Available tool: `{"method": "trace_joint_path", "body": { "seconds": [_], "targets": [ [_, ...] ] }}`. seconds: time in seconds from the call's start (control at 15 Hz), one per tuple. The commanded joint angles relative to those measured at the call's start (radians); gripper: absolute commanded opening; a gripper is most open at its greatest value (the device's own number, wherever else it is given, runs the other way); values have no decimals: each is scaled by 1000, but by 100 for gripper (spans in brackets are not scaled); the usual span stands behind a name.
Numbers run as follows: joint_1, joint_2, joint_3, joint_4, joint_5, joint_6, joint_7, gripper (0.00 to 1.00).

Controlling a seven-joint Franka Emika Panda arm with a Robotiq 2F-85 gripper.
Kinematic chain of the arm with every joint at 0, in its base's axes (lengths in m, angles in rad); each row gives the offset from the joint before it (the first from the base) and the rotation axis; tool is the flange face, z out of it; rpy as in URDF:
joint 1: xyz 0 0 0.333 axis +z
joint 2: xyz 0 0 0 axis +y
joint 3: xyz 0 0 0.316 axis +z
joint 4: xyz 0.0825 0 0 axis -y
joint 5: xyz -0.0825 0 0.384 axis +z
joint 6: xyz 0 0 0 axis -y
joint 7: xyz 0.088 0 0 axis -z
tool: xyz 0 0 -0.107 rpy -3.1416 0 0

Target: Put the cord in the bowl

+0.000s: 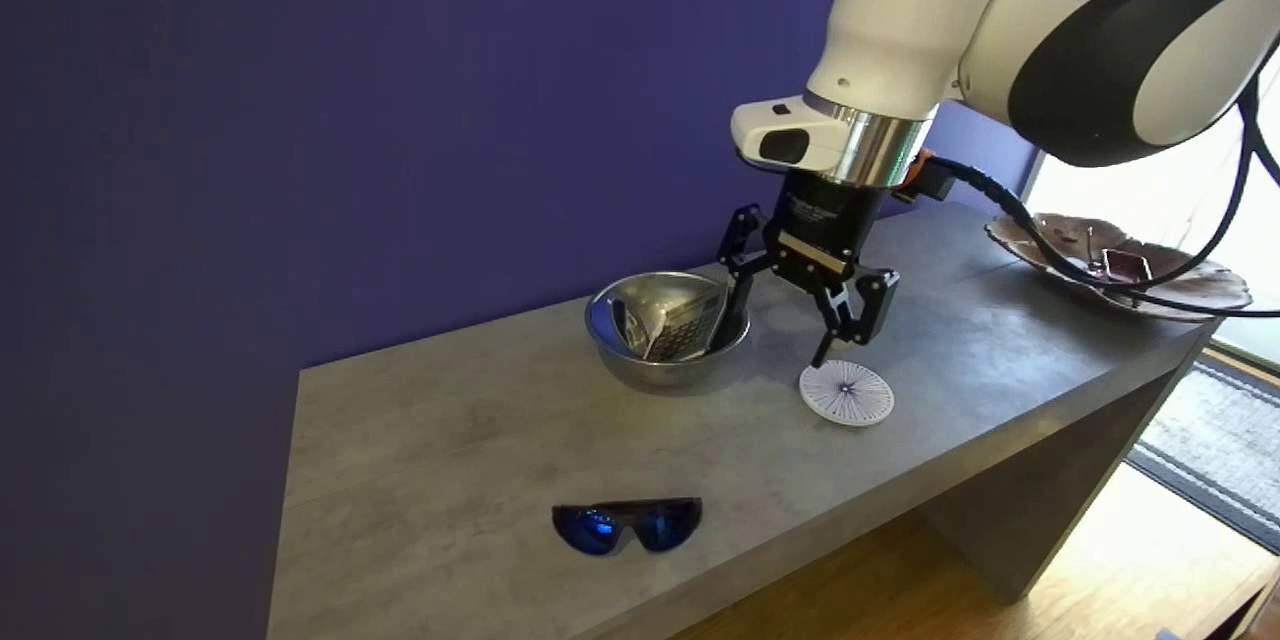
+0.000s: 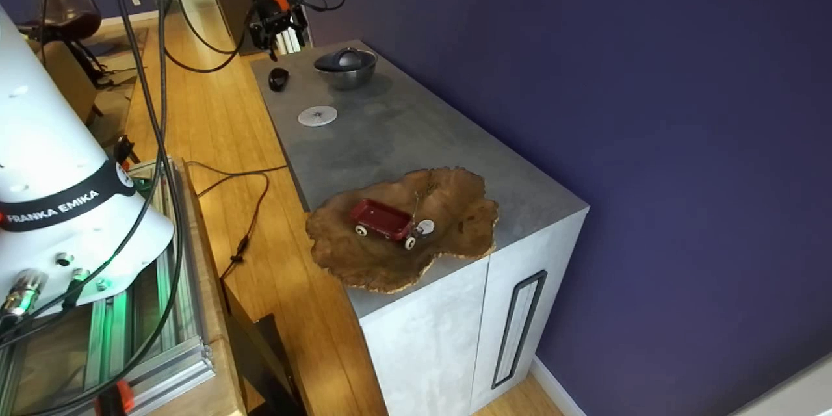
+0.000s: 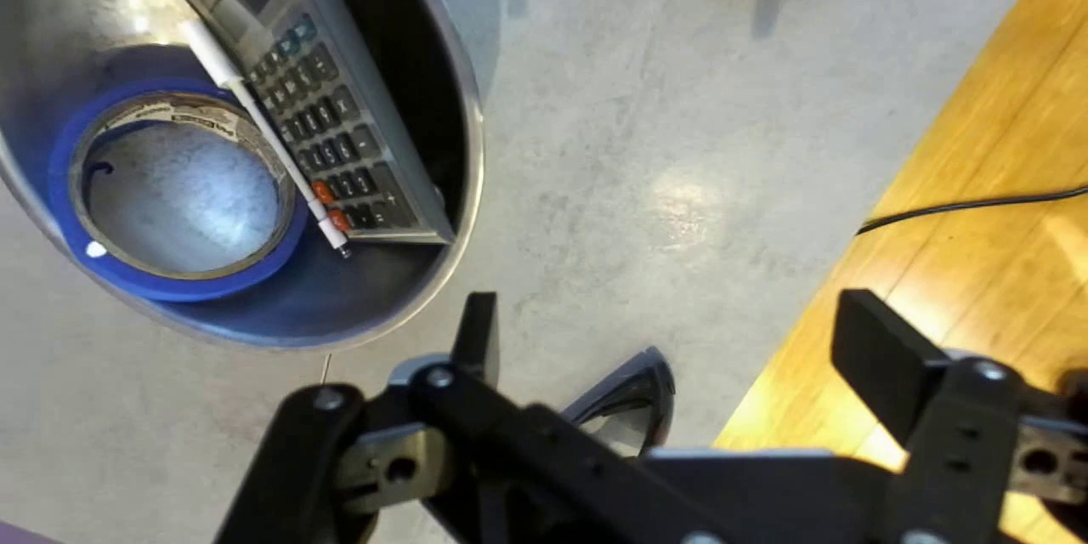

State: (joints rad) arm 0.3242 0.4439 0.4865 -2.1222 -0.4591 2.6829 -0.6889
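Pale tan is showing as a tiny smudge near the white disc [image 1: 847,393] in an exterior view, and I am taking that for the cord [image 1: 838,346]. It is lying on the surface [image 1: 480,450], just off the disc's wall-side edge; whether the two are touching, I cannot tell. It is too small for me to be reading any long axis.

I am holding the pincer [image 3: 667,319] high and empty, its fingers spread well apart. In that same exterior view a fingertip is seeming to stand right beside the cord, but I am treating this as a trick of the sightline. Looking down from the wrist, I am seeing the sunglasses [image 3: 629,399] below the gap, only the disc's rim entering at the top, and no cord.

So the cord, I am judging, is lying beyond the top of the wrist view, toward the end where the wooden dish [image 2: 351,257] is resting. My next move is turning on that offset: I am planning to travel that way before descending, minding the steel bowl [image 1: 665,375], whose rim is passing close by one finger in the wrist view.
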Motion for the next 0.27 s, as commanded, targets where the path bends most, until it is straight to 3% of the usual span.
{"method": "trace_joint_path", "body": {
  "seconds": [0.0, 0.2],
  "targets": [
    [22, -14, -23, -7, 25, 2, -17, 100],
    [18, -18, -23, -10, 25, 3, -17, 100]
  ]
}}
